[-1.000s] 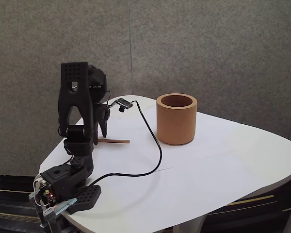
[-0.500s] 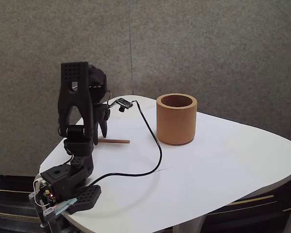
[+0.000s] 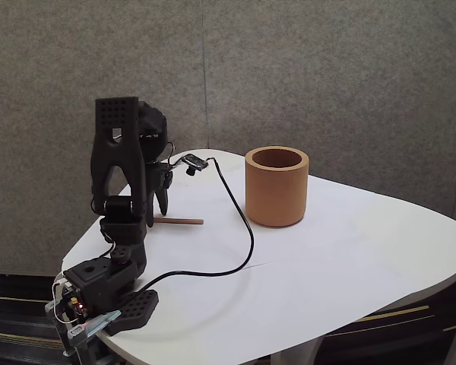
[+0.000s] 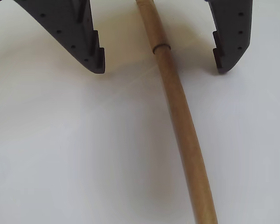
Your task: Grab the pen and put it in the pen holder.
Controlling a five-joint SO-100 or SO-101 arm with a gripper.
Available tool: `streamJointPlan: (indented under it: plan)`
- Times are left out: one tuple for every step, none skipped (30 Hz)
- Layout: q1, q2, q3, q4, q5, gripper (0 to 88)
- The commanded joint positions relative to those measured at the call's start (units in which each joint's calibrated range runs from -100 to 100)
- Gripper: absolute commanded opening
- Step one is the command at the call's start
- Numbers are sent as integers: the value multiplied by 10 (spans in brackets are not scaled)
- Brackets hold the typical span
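One pen [image 4: 177, 100], a smooth tan wooden stick with a thin ring near one end, lies flat on the white table [image 3: 327, 258] between the spread dark fingers of my pincer [image 4: 159, 69], untouched. One pen holder [image 3: 277, 186], a thick-walled matte terracotta cylinder, stands well apart. One black cable [image 3: 239, 220] curls nearby.

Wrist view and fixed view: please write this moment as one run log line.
gripper: open, straddling pen | pen: flat on table, not gripped | pen holder: upright, apart
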Motion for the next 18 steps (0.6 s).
streamJointPlan:
  plan:
    - [-2, -2, -4, -6, -2, 333]
    - [-2, -2, -3, -6, -2, 333]
    - [-1, -2, -3, -6, -2, 332]
    - [-1, -2, -3, -6, -2, 332]
    - [-1, -2, -3, -6, -2, 331]
    - [-1, -2, -2, -6, -2, 325]
    - [-1, -2, -2, -6, -2, 310]
    - [-1, -2, -2, -6, -2, 288]
    - [-1, -2, -2, -6, -2, 269]
    - [-1, -2, -2, -6, -2, 253]
    - [-1, -2, -2, -8, -2, 242]
    - [-1, -2, -2, -17, -2, 237]
    - [-1, -3, -1, -26, -2, 237]
    - [-1, -3, -1, -31, -2, 237]
    - [-1, -3, -2, -36, -2, 237]
    - [-1, -3, -2, -42, -2, 237]
    - [-1, -3, -2, -49, -2, 237]
    - [-1, -3, -2, -54, -2, 237]
